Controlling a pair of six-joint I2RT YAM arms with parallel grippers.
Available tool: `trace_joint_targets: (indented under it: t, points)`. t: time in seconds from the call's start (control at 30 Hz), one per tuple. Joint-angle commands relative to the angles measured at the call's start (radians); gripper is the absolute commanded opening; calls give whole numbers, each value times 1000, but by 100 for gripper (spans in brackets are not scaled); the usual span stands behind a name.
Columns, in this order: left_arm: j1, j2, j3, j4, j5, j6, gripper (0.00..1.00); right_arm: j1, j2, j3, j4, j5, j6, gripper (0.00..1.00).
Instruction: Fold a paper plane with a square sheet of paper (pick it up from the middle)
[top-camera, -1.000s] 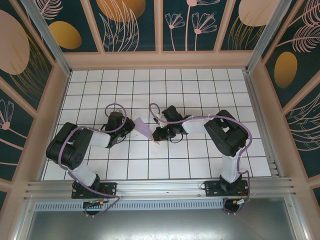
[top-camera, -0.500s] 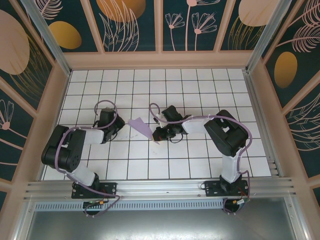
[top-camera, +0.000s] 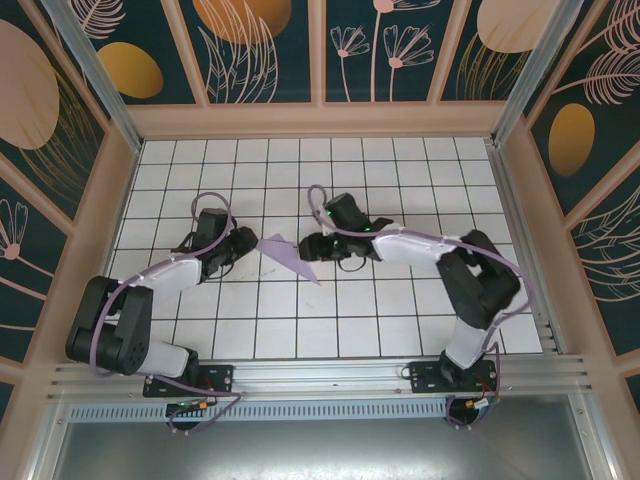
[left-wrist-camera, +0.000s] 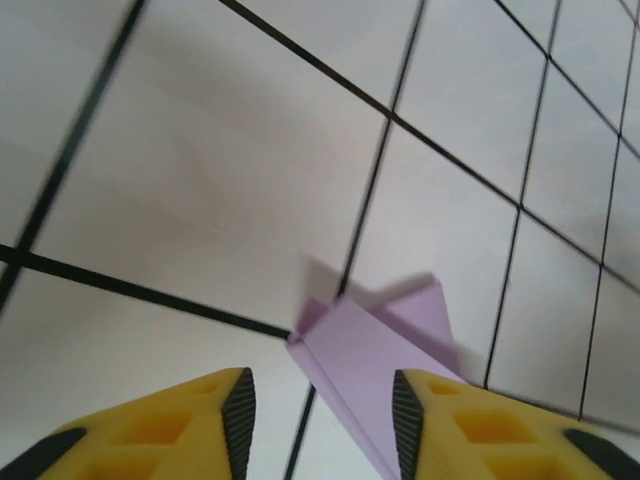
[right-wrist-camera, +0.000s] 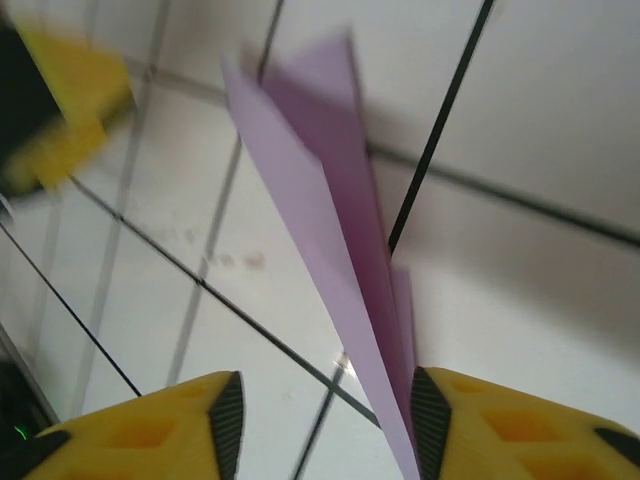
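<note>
Top cam: the plane (top-camera: 288, 258) lies flat on the white tiled table (top-camera: 400, 170), mid-table, between the left gripper (top-camera: 243, 252) and right gripper (top-camera: 312, 248), with teal floral walls (top-camera: 270, 50) around. Both sets of jaws are spread, pinching nothing. Right wrist cam shows layered folds running down to its right pad (right-wrist-camera: 427, 420); left wrist cam gets the wide end.

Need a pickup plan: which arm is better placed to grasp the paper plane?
Probably right: the paper plane runs lengthwise between the right gripper's open fingers. The left gripper, also open, has just its wide end ahead.
</note>
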Motion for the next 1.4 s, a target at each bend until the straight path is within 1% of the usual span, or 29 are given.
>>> trace_joint_targets:
  t: [0.0,0.17,0.27,0.43,0.47,0.5,0.57,0.63,0.7,0.77,0.87,1.0,1.1,1.37]
  points:
    - [-38,-37,42,-132,28,20,51,-85,-97,-46,-3,102,68,58]
    - [-135,-35,105,-189,-49,-35,71,-214,-108,-111,9,166,25,66]
    - [-194,-22,140,-206,-83,-87,82,-256,-98,-154,46,198,3,74]
    - [-300,65,240,-283,-190,-138,91,-277,-103,-204,80,252,-13,86]
    - [-323,94,269,-302,-220,-142,96,-277,-106,-217,87,263,-14,88]
    - [-342,120,295,-320,-249,-143,98,-277,-106,-226,92,269,-14,89]
    - [-373,181,339,-369,-294,-144,98,-277,-102,-238,99,279,-14,93]
    - [-395,238,415,-418,-336,-147,99,-276,-94,-242,102,288,-13,94]
    - [-413,286,467,-483,-380,-160,97,-277,-89,-243,100,297,-13,94]
    - [-432,360,506,-550,-413,-183,94,-277,-86,-244,98,303,-12,94]
    - [-452,390,517,-607,-436,-222,88,-277,-84,-244,92,309,-11,94]
    - [-460,375,489,-607,-431,-285,80,-277,-77,-239,87,299,-8,93]
    - [-467,344,473,-598,-440,-333,71,-277,-64,-233,83,282,-6,93]
    - [-490,277,397,-511,-434,-429,52,-275,-43,-222,76,271,-5,91]
